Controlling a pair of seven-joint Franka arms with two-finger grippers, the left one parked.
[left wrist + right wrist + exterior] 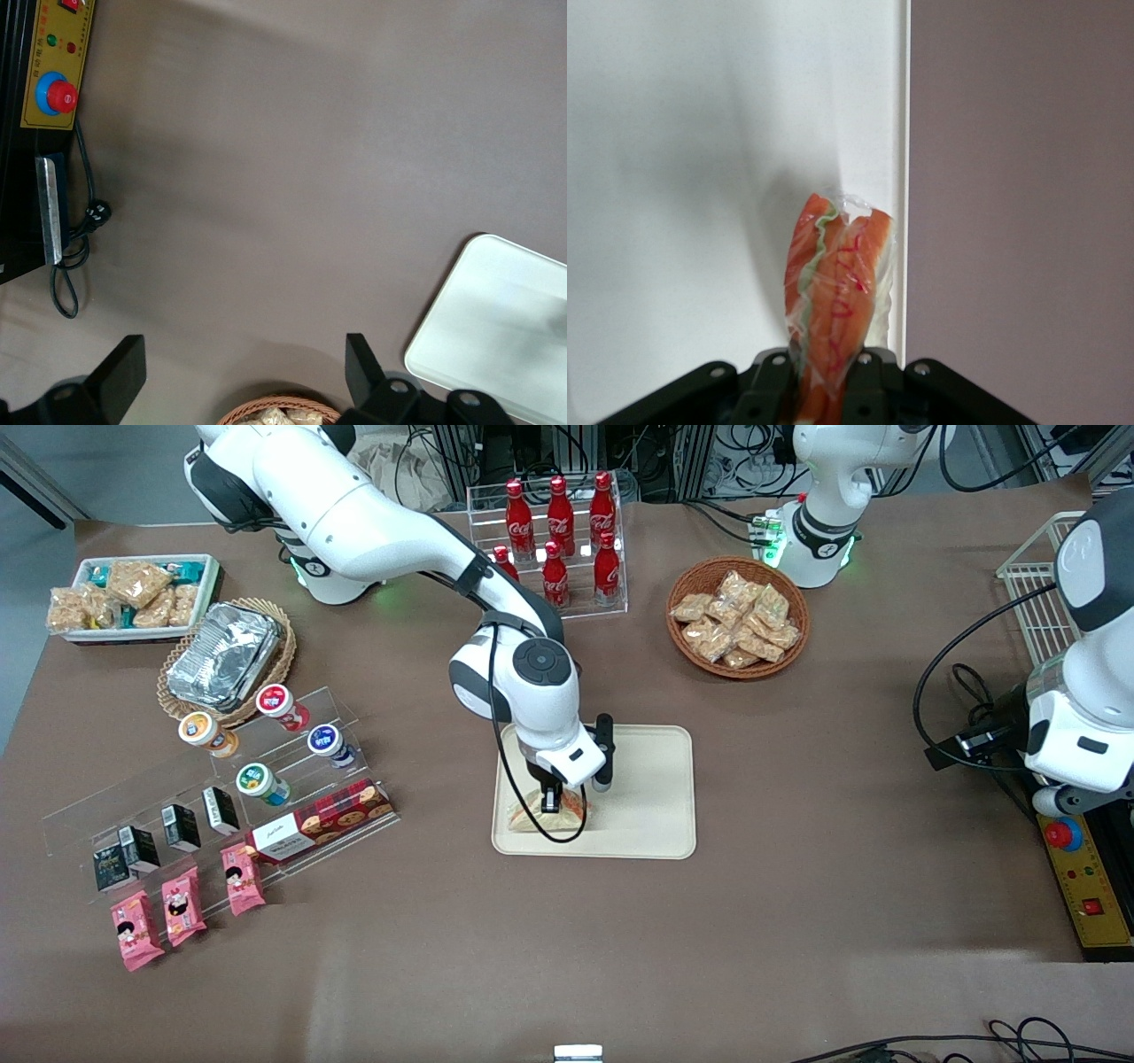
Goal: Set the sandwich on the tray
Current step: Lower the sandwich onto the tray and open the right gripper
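Note:
The cream-beige tray (651, 797) lies in the middle of the brown table. My right gripper (551, 804) is low over the tray's corner nearest the front camera, toward the working arm's end. It is shut on the sandwich (545, 815), a clear-wrapped wedge with tan bread. The wrist view shows the sandwich (837, 283) edge-on between the fingers (772, 381), with orange, green and red layers. It hangs over the tray (682, 177), close to its rim (904, 177). Whether the sandwich touches the tray I cannot tell.
A wicker basket of snack packets (737, 615) and a rack of red cola bottles (558, 531) stand farther from the front camera. Toward the working arm's end are a foil container (223, 655), a white snack bin (133, 595), acrylic shelves with cups (266, 753) and pink packets (182, 903).

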